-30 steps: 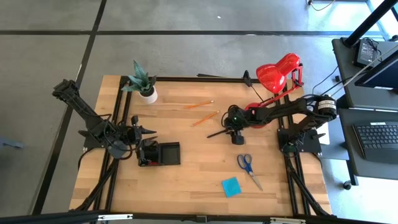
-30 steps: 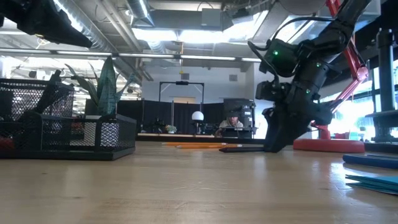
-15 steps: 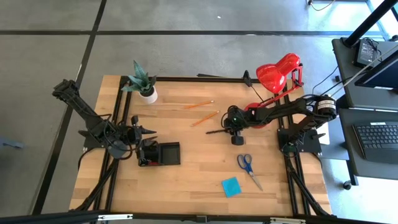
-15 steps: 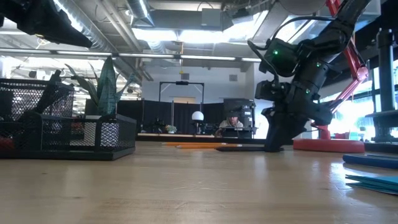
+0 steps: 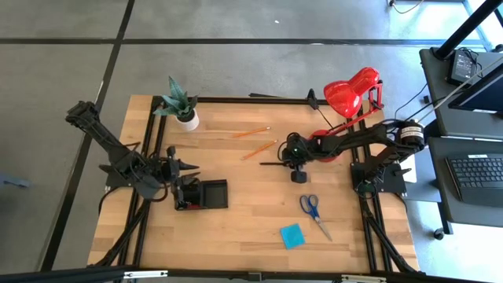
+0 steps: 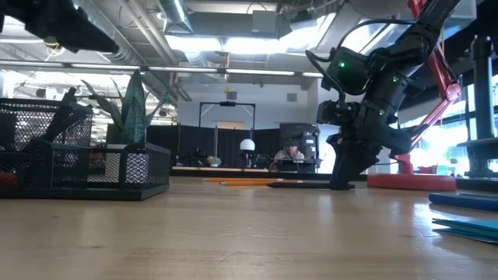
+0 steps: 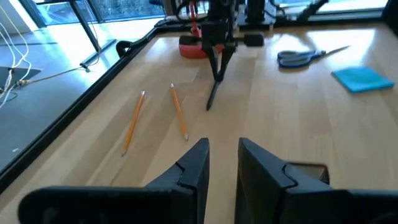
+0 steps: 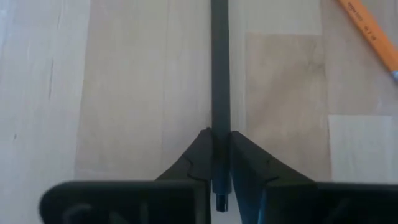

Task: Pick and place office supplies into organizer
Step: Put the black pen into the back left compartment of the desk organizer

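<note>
Right gripper [image 8: 219, 163]: down at the table right of centre, in front of the red desk lamp [image 5: 350, 90]; its two dark fingers are pinched against the slim black pen [image 8: 219, 74], which lies flat on the light wooden table [image 5: 251, 228].
Left gripper [image 7: 222, 163]: hangs at the left side just beside the black mesh desk organizer [image 5: 206, 193]; a narrow gap shows between its fingers and nothing sits in it.
Other supplies: two orange pencils [image 5: 253, 132] far of centre; blue-handled scissors [image 5: 313, 209] and a blue square sticky-note pad [image 5: 291, 235] near right.
Risk: the grip sits close to one end of the pen, so on lifting the long free end may droop, swing or slip out.
Second risk: the nearer pencil [image 8: 367, 31] lies close by; a sideways drag could knock it.
Views: the right wrist view alone shows finger contact on the pen; the high view alone shows how well apart pen and organizer are.
</note>
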You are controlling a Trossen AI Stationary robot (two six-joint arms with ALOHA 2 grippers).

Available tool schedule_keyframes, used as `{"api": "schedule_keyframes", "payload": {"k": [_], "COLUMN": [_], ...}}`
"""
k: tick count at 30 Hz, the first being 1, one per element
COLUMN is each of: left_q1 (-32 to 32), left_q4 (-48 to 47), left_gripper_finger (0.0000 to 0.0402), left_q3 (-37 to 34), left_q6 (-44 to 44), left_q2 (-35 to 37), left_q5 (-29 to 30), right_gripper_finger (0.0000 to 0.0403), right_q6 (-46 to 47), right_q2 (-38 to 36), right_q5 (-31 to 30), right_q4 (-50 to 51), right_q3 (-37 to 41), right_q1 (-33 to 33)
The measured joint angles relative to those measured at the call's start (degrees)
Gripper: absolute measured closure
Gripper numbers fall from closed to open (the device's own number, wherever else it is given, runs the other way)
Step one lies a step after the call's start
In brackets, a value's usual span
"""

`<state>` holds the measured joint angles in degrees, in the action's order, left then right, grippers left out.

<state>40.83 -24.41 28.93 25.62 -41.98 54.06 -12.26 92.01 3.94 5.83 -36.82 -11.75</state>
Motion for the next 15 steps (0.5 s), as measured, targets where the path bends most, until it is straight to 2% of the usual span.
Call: {"api": "schedule_keyframes", "payload": {"k": [7,15], "left_q1": [-6.81,-19.03], "left_q4": [7.17,11.30], "left_gripper_finger": [0.0330,0.0336], "left_q3": [0.00,0.00], "left_q6": [-6.45,-13.94], "left_q2": [0.00,-1.74], "left_q5": [-7.07,-17.80], "right_gripper_finger": [0.0365,0.0371], "right_q6": [-0.03,1.24], "right_q2": [-0.27,-0.40], "right_q5": [-0.80,-0.16], "right_q4": [1.13,0.85], "right_q3": [-2.93,-3.11], "right_q1": [-0.08,-0.04]}}
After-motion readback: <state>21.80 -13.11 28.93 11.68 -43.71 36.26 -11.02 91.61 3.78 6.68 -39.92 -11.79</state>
